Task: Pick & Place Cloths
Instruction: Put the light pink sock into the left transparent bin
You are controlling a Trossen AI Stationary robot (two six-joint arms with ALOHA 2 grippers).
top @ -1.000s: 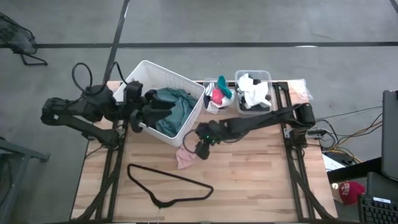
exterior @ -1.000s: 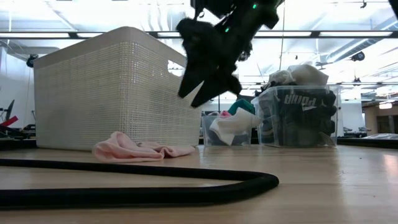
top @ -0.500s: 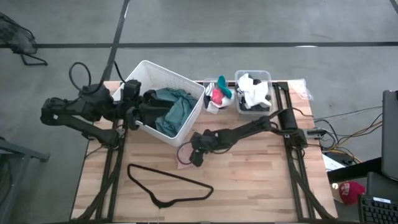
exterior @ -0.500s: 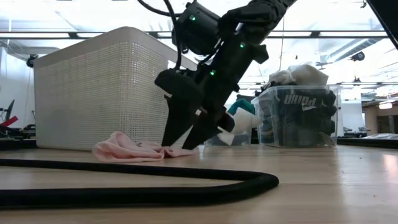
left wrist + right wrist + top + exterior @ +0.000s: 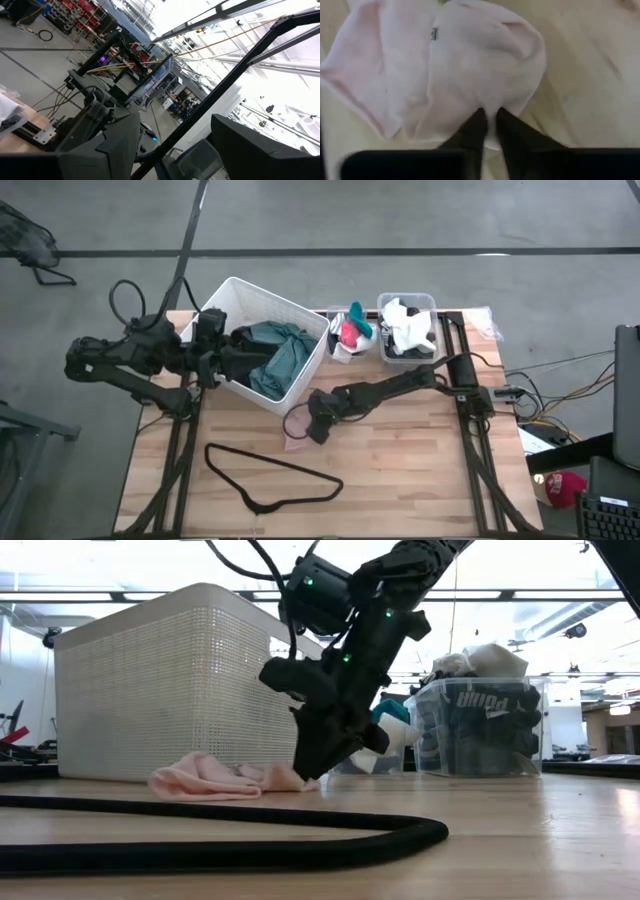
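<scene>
At table centre, your right claw pinches the pink cloth lying at six o'clock of the white basket; your left claw waits open high above that basket.

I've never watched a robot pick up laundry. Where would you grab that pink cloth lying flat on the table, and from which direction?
At a raised fold near its edge, coming straight down from above. The pink cloth lies limp and low on the table, so there is no side to slide under. The right gripper is doing that now, its fingers pinched on a fold at the cloth's rim.
</scene>
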